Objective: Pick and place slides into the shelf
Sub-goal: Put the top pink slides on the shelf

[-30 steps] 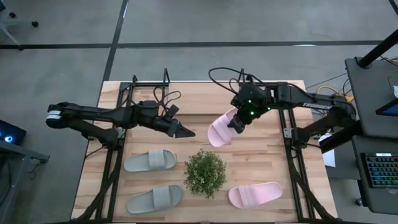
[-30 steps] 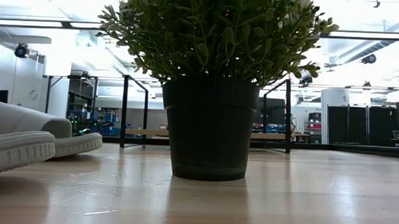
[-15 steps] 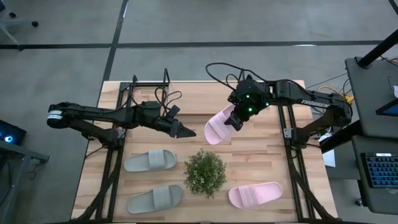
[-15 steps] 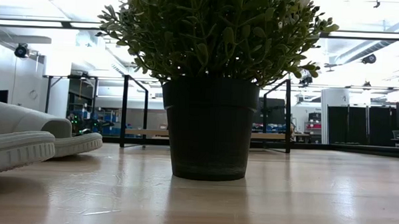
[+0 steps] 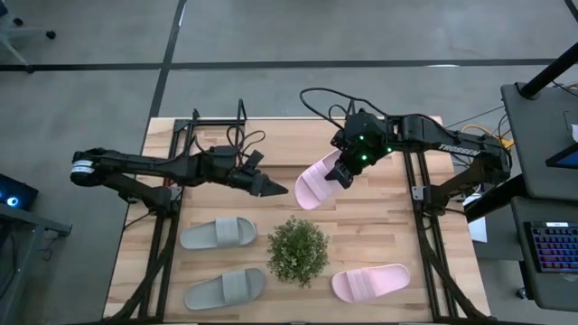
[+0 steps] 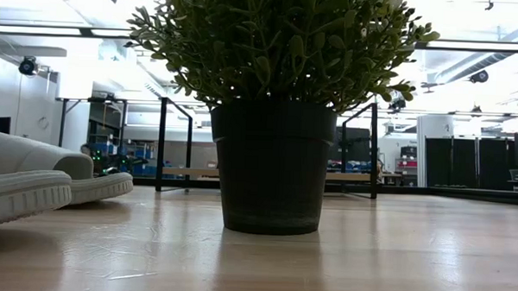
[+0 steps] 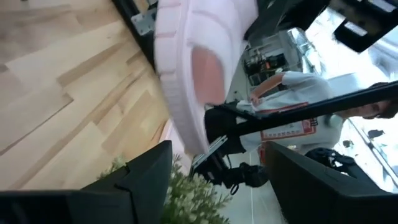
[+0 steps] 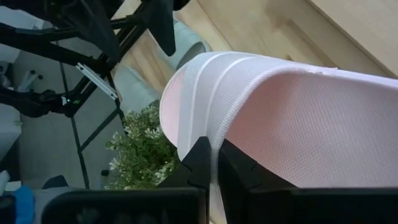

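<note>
My right gripper point(image 5: 343, 172) is shut on a pale pink slide point(image 5: 314, 183) over the table's middle, beyond the plant. The slide's sole shows in the left wrist view point(image 7: 202, 68). My left gripper point(image 5: 276, 189) is open and empty, level, just left of that slide, its fingers point(image 7: 146, 177) pointing at it. A second pink slide point(image 5: 370, 282) lies sole down at the near right. Two grey slides point(image 5: 218, 233) point(image 5: 225, 288) lie at the near left. The shelf point(image 6: 189, 171) stands at the table's far side, its black rails point(image 5: 241, 117) showing at the far left. My right gripper pinches the pink slide's wide strap at its edge point(image 8: 214, 146) between its two fingers point(image 8: 199, 160). The fingers come slanting down from the table's far right. The slide hangs tilted below them, its toe end turned toward my left gripper, and looks clear of the table.
A bushy green plant in a dark pot point(image 5: 298, 250) stands near the table's middle, just near of both grippers, and fills the low view point(image 6: 271, 176). Black frame rails point(image 5: 420, 194) run along both table sides. A person shows beyond the table point(image 7: 292, 87).
My right gripper has carried the pink slide a little toward the table's left and far edge, still shut on it. My left gripper has edged toward the right, closer to the slide.
</note>
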